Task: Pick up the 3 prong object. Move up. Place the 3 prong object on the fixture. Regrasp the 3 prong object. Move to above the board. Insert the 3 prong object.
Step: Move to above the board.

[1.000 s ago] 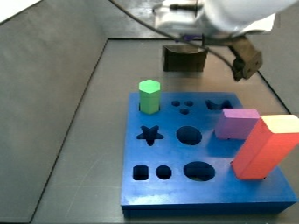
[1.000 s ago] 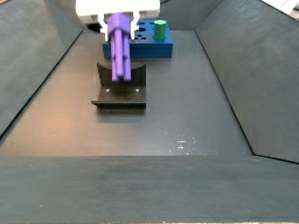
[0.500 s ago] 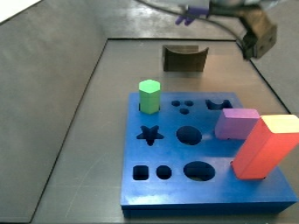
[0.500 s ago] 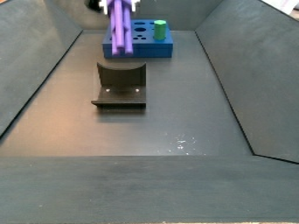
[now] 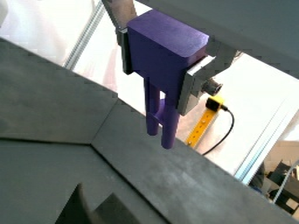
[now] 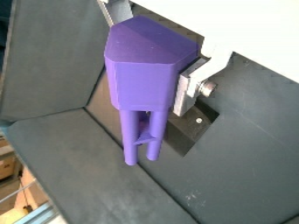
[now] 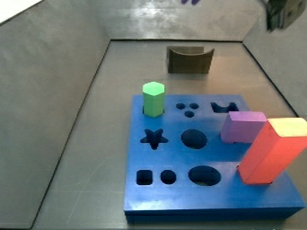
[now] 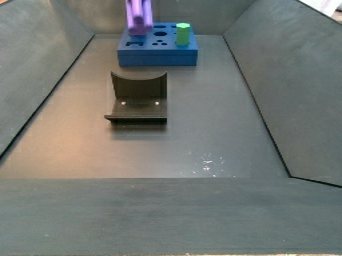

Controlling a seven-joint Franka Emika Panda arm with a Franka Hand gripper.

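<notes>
Wrist views both show the pincer (image 5: 163,63) clamped on the 3 prong object (image 5: 166,54): silver finger plates (image 6: 190,80) press its flanks and the thin prongs (image 6: 142,146) point down away from the wrist, clear of the dark floor (image 6: 105,188) below. Pincer is closed onto the block's width, nothing else between the plates. One side view catches only the lower end of the purple block (image 8: 138,14) at the top edge of frame, hanging high over the fixture (image 8: 138,97), touching neither it nor the board; pincer itself is out of that frame. Fixture sits on the floor (image 8: 187,150) between the camera and the board, notch empty. Other side view shows just a purple sliver (image 7: 192,3) at the top edge and a dark bit of the arm (image 7: 283,12) in the upper right corner. Board (image 7: 168,187) lies flat there, carrying a green hex peg (image 7: 153,99) standing upright, a pink-purple cube (image 7: 246,128) and a tall red block (image 7: 270,151); the star, round and three-dot holes (image 7: 188,110) are open. Fixture (image 7: 188,59) stands beyond the board, apart from it.
</notes>
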